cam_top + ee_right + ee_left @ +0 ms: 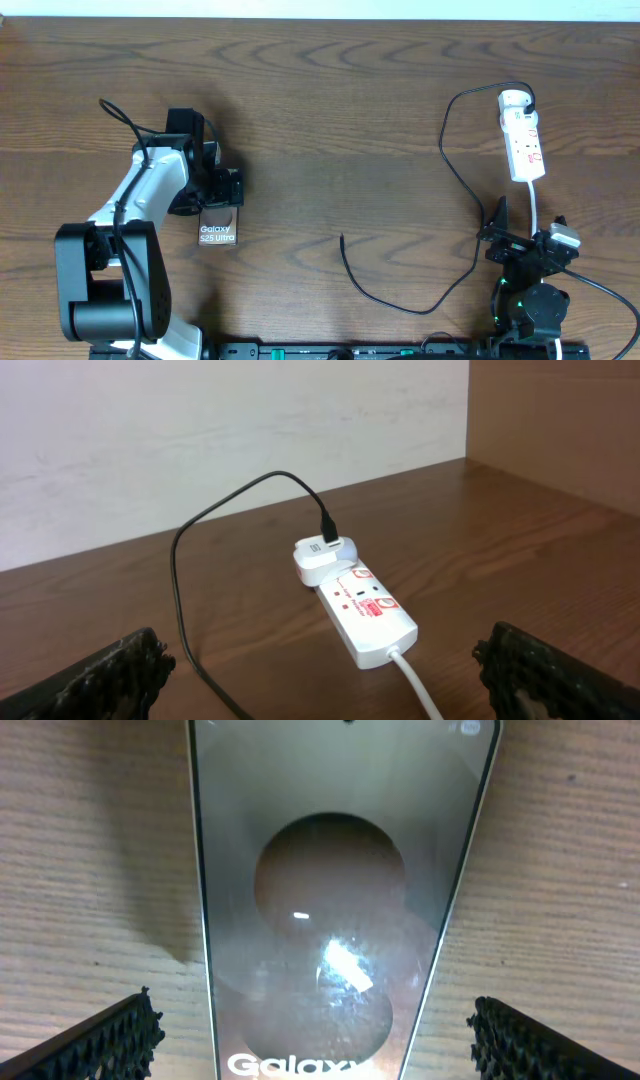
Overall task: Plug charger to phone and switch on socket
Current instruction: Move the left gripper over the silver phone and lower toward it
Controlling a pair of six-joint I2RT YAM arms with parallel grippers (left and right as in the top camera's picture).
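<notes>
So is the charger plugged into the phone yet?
Not plugged in: the charger ends in a free tip on the table, well apart from the phone.

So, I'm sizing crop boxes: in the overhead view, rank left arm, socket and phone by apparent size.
1. Left arm.
2. Socket.
3. Phone, partly hidden under the arm, so its place is unsure.

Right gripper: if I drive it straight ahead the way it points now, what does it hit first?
Can't say: the socket, with the end where its white lead exits nearest, lies almost centred ahead of the open right gripper, but depth is unclear, so whether it would meet the socket or pass above it can't be told.
</notes>
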